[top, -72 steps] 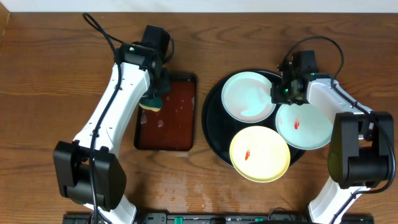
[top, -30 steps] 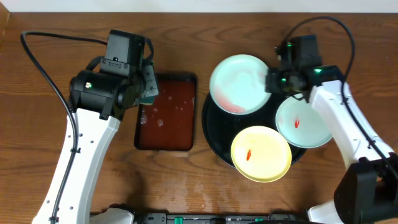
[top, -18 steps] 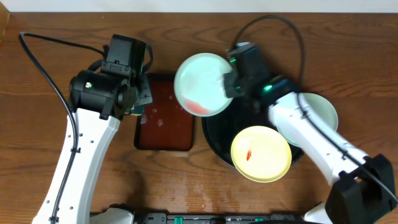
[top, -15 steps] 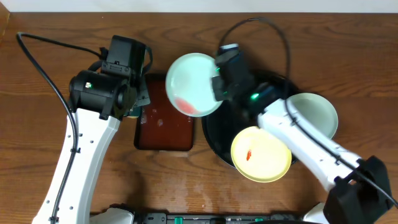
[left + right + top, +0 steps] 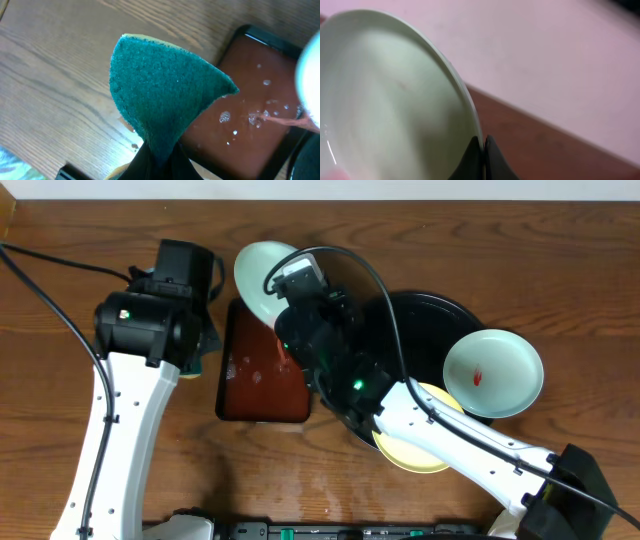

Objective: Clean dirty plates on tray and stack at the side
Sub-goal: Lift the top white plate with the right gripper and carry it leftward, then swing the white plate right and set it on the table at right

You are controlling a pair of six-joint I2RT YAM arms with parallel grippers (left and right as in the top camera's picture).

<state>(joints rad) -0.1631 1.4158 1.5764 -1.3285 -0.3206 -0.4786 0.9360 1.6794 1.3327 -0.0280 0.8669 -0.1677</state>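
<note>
My right gripper [image 5: 482, 150] is shut on the rim of a pale mint-white plate [image 5: 258, 275], held tilted above the far end of the reddish-brown tray [image 5: 262, 375]; the plate fills the left of the right wrist view [image 5: 390, 100]. My left gripper [image 5: 162, 160] is shut on a green sponge [image 5: 160, 95], over the tabletop just left of that tray. On the black round tray [image 5: 420, 315] sit a second mint-white plate [image 5: 495, 375] with a red smear and a pale yellow plate [image 5: 400, 450], mostly hidden by my right arm.
The reddish-brown tray [image 5: 255, 110] holds liquid with bubbles. Bare wood-grain tabletop [image 5: 60, 380] lies at the left and along the front. Cables run along my two arms.
My right gripper has lifted the mint-white plate off the black tray and carried it left, now tilted over the reddish-brown tray. My left gripper with the sponge has shifted slightly left.
</note>
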